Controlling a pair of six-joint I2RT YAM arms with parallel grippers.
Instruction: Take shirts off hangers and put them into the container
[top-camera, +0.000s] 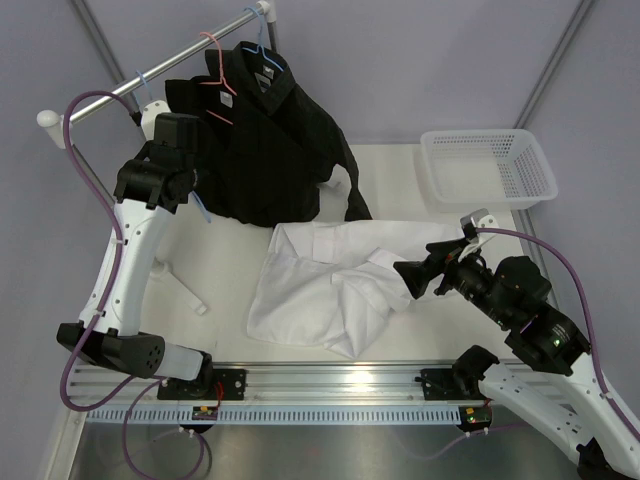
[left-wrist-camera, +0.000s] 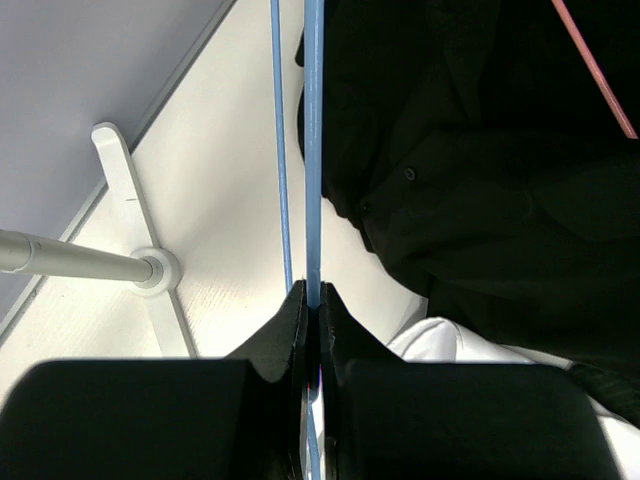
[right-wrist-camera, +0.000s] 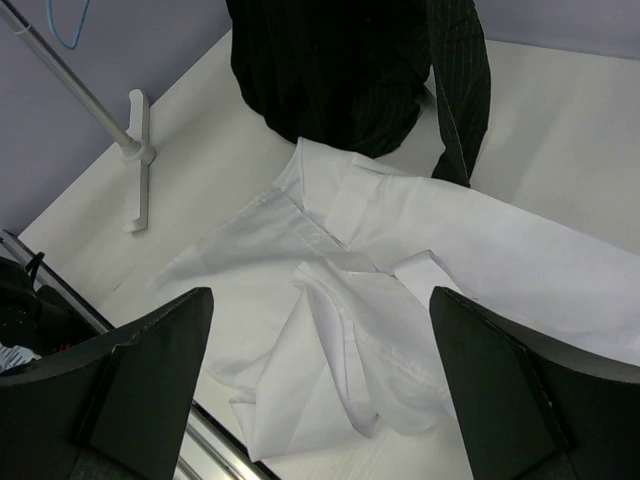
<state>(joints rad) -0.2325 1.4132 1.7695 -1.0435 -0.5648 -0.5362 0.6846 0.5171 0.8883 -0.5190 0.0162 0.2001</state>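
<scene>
Black dress shirts (top-camera: 265, 150) hang at the far left of the table (top-camera: 225, 268), a crumpled white collared shirt (top-camera: 320, 290) lies near its front edge below the empty, wide-open right gripper (top-camera: 425, 268), and the left gripper (left-wrist-camera: 312, 310) pinches a thin light-blue wire hanger (left-wrist-camera: 313, 150).

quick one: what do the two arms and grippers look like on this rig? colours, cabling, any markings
Both have white links with black joint housings: left arm, right arm. A purple cable loops outside each. The left gripper and right gripper have matte black, wedge-shaped fingers. No readable markings. A small green light shows on the right arm.
</scene>
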